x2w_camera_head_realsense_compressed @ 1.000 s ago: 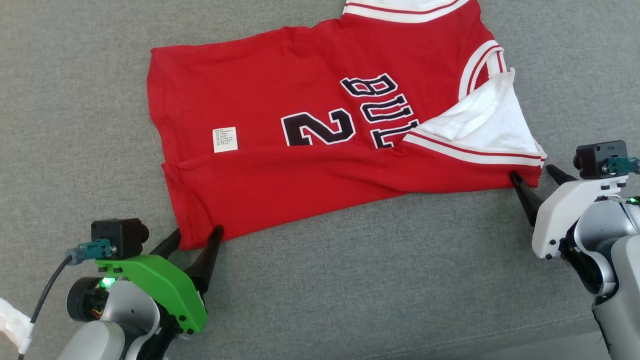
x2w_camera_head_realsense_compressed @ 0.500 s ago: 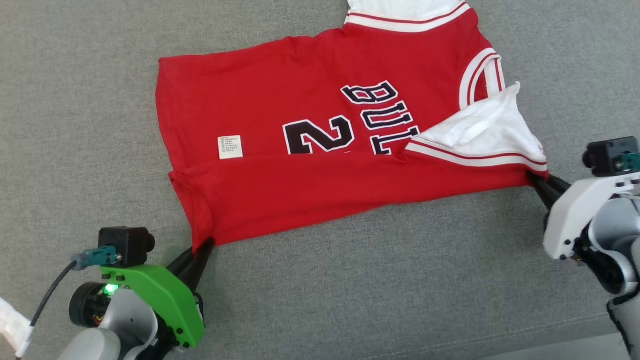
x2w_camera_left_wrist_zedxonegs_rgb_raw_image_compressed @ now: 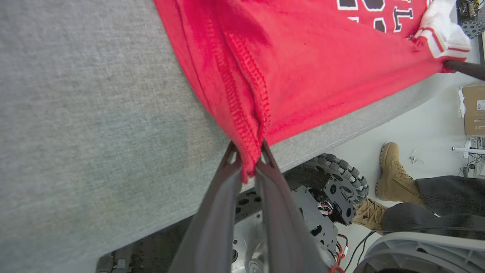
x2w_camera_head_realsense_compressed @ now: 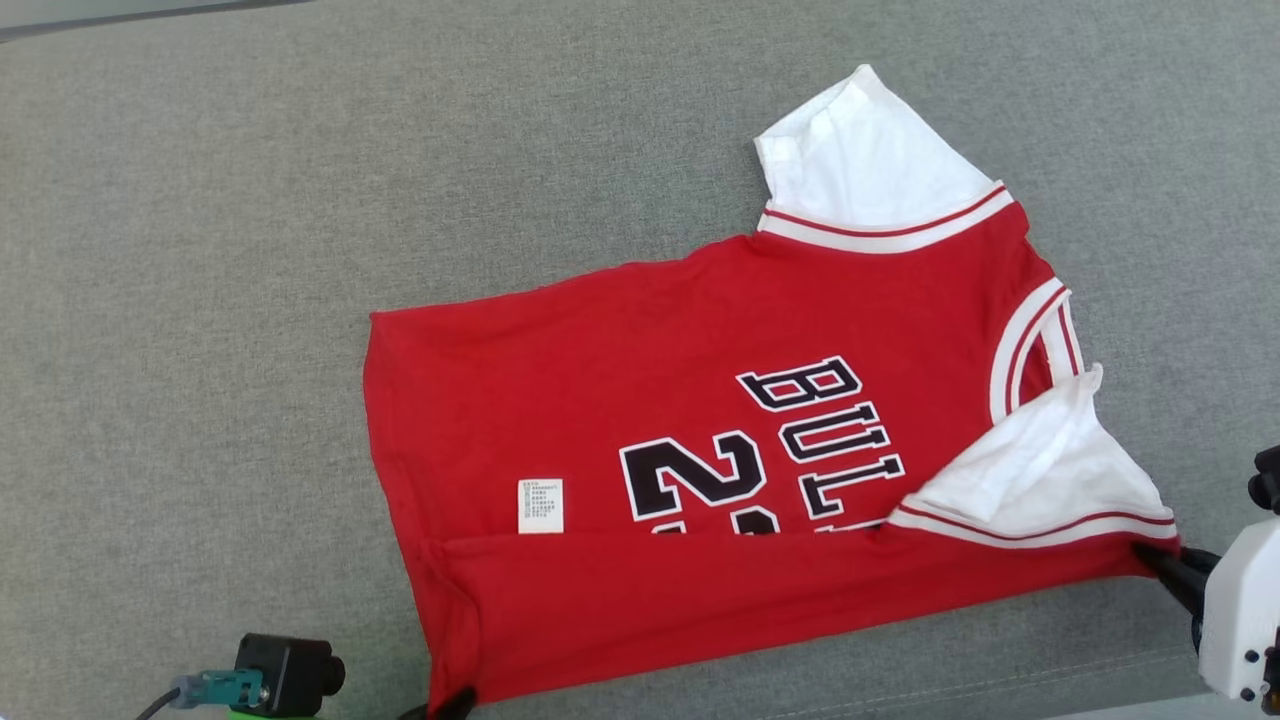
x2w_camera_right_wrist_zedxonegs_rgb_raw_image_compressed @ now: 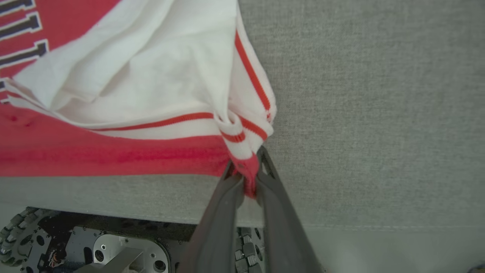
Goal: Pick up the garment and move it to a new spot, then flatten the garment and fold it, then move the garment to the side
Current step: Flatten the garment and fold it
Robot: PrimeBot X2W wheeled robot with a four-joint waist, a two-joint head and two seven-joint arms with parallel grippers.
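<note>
Along the near edge of the grey cushion, you see your left gripper clamped on the hem corner of the red jersey and your right gripper clamped on its striped sleeve corner. Between them the folded-over edge runs straight; beyond, the jersey lies flat, one white sleeve pointing toward the far edge.
</note>
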